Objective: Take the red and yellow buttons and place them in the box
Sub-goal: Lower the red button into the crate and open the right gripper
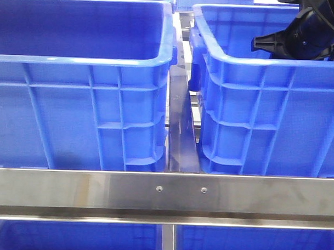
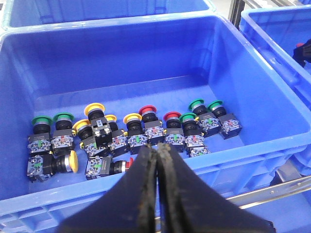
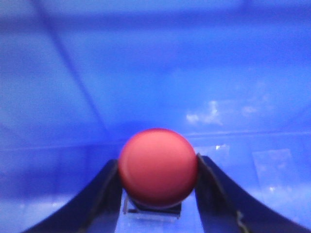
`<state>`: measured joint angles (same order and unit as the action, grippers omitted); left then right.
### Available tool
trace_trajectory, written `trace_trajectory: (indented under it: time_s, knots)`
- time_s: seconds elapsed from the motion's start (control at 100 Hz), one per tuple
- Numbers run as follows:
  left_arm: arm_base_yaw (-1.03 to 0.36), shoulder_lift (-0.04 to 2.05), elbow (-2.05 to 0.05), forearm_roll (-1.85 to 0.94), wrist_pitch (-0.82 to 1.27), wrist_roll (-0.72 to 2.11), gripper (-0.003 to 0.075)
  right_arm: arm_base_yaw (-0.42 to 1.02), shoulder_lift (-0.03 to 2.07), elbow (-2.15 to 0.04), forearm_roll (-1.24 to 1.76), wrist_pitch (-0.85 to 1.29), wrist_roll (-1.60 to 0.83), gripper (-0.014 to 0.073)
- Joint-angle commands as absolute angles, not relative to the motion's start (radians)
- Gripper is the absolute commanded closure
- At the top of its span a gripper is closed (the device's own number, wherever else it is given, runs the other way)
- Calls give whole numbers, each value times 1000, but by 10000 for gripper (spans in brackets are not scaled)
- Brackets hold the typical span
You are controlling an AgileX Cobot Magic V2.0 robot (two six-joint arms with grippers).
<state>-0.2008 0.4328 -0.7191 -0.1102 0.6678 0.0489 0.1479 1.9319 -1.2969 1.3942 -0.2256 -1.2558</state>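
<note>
Low in the right wrist view, the right claw [image 3: 158,194] grips a red button [image 3: 158,166]: its dark fingers [image 3: 104,194] press against either side of the round red cap, opened only as wide as the cap, with a small grey body just showing underneath. Behind it is nothing but blurred blue crate wall, so the claw looks to be inside or just over the box, though that view cannot say whether the button has reached the floor.

In the front view the steel rail [image 1: 164,196] crosses the lower part of the frame. Beyond it two blue crates stand side by side, and the right arm [image 1: 302,31] dips over the rim of the box [image 1: 255,122] at upper right.

In the left wrist view the left claw [image 2: 158,194] sits at the bottom centre, its fingers shut together on nothing, hovering above the near wall of the supply crate [image 2: 146,58]. Further in, a row of buttons [image 2: 131,136] lies on the crate floor: yellow, red and green caps on grey bases.

I judge the task to be under way, with one red button in delivery and several red and yellow ones left.
</note>
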Motion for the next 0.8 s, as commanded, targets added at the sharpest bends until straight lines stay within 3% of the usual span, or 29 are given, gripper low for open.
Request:
trace_trajectory:
  time_s: [0.0,0.26,0.57,0.79]
  knots:
    - [-199,440,-744,-123,579,41,739,147,1890,-1326,1374,-232,-1267,471]
    - [-199,440,-744,-123,558,41,739,147,1882,-1326,1374,-236,-1267,447]
    - [-199,440,-744,-123,558,41,739,147,1865,-1326,1376,-233,-1267,127]
    - [-199,440,-744,-123,558,41,739,145,1793,-1313,1392,-233,-1267,98]
